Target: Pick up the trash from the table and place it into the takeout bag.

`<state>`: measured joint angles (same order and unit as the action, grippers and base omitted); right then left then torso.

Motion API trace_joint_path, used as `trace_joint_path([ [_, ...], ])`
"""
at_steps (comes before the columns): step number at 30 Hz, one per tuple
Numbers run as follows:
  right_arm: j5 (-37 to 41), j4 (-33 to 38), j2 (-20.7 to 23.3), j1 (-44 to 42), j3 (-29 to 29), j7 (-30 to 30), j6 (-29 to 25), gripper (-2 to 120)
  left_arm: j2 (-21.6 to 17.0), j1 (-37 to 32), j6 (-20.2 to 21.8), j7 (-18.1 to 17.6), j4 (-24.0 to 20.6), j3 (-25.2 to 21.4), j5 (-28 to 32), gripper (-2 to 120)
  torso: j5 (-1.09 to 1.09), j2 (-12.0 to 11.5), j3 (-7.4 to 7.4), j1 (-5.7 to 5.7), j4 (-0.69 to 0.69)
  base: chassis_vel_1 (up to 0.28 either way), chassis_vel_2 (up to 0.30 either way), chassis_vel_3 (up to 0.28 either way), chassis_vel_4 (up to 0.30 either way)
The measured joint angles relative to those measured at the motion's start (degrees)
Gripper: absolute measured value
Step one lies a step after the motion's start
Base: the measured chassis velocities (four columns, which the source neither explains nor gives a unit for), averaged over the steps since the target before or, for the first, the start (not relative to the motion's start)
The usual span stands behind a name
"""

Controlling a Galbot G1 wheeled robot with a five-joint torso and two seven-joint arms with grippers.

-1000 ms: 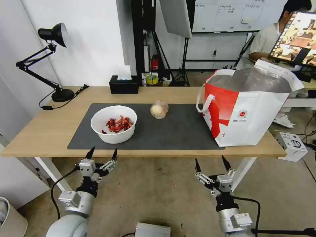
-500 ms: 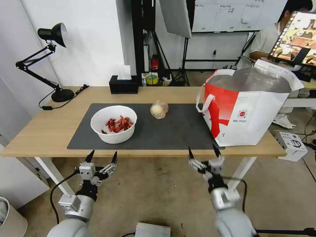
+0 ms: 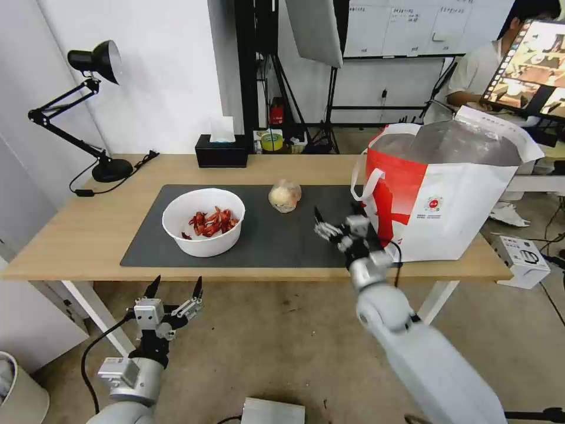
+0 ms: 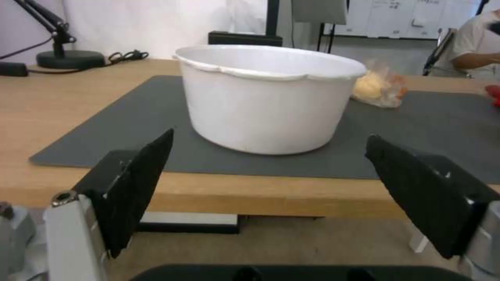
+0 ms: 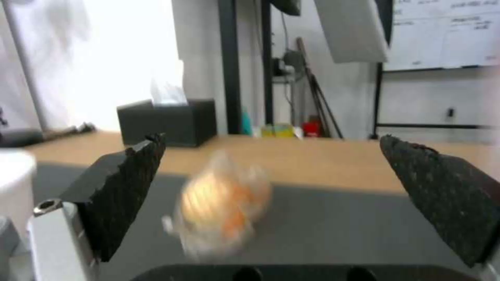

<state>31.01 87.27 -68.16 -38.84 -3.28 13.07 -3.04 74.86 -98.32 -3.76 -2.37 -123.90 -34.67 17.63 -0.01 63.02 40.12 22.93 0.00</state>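
Presently, entries run from the largest item to the smallest.

Table (image 3: 88,235): long light-wood top carrying a dark grey mat (image 3: 276,238); all task items stand on it.

Takeout bag (image 3: 453,218): red and white, foil-lined, mouth open upward, at the right end of the table, its near corner on the mat's right edge.

Bowl (image 3: 203,222): white, round, red crayfish shells inside; left part of the mat, near the front edge.

Wrapped lump (image 3: 285,196): beige, in clear film; far side of the mat, between bowl and bag, touching neither.

Right gripper (image 3: 339,221): over the right part of the mat, just left of the bag, near the lump and short of it. Fingers (image 5: 125,191) spread wide, grasping nothing, touching nothing; in the right wrist view the lump (image 5: 221,203) lies between them, farther off.

Left gripper (image 3: 174,290): parked low in front of the table, below the bowl. Fingers (image 4: 138,183) released and wide apart, empty; the bowl (image 4: 268,97) faces them in the left wrist view.

Step in hand (judgement): approach to the lump with the right arm.

Handling advice (judgement): keep the lump centred between the fingers, come down until they flank its body and not just the loose film, then close gently, since the wrap looks slippery and the contents soft. Lift high enough to clear the bag's rim.
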Motion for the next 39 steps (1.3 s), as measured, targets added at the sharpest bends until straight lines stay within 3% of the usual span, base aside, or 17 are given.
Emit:
trace_joint_path([
  [3,3.83,-7.27,-3.60,7.53,-2.63,-0.38,1.57,100,0.66,-0.84,-0.07,0.28,-0.51,-0.47,-0.09,100,0.00,0.00,-0.01,0.00,0.02,0.000,0.000,0.000,0.000],
  [10,5.23,-16.52,-8.56,14.43,-4.05,-0.21,3.30,100,1.15,-1.15,-0.12,0.42,-0.79,-0.96,-0.20,100,0.00,0.00,-0.01,0.00,0.01,0.000,0.000,0.000,0.000],
  [15,7.27,-28.72,-14.47,22.38,-4.91,-0.13,9.76,100,1.23,-1.66,-0.74,0.82,-0.60,-1.19,-0.28,100,0.00,0.00,-0.01,-0.01,0.01,0.000,0.000,0.000,0.000],
  [25,7.58,-42.46,-19.78,28.60,-6.36,-2.49,15.58,100,0.25,-1.58,-1.22,1.33,0.70,-0.59,-0.61,100,0.00,0.00,-0.01,-0.01,0.01,0.000,0.000,0.000,0.000],
  [34,7.14,-45.24,-21.04,28.22,-7.62,-3.02,17.11,99,0.10,-1.25,-1.57,1.40,1.34,-0.64,-0.33,100,0.01,0.01,-0.01,-0.02,0.01,0.000,0.000,0.000,0.000],
  [39,6.50,-45.08,-21.00,27.45,-7.67,-1.84,18.43,83,0.19,-1.05,-1.79,1.40,1.66,-0.70,-0.21,100,0.01,0.01,-0.01,-0.02,0.00,0.000,0.000,0.000,0.000],
])
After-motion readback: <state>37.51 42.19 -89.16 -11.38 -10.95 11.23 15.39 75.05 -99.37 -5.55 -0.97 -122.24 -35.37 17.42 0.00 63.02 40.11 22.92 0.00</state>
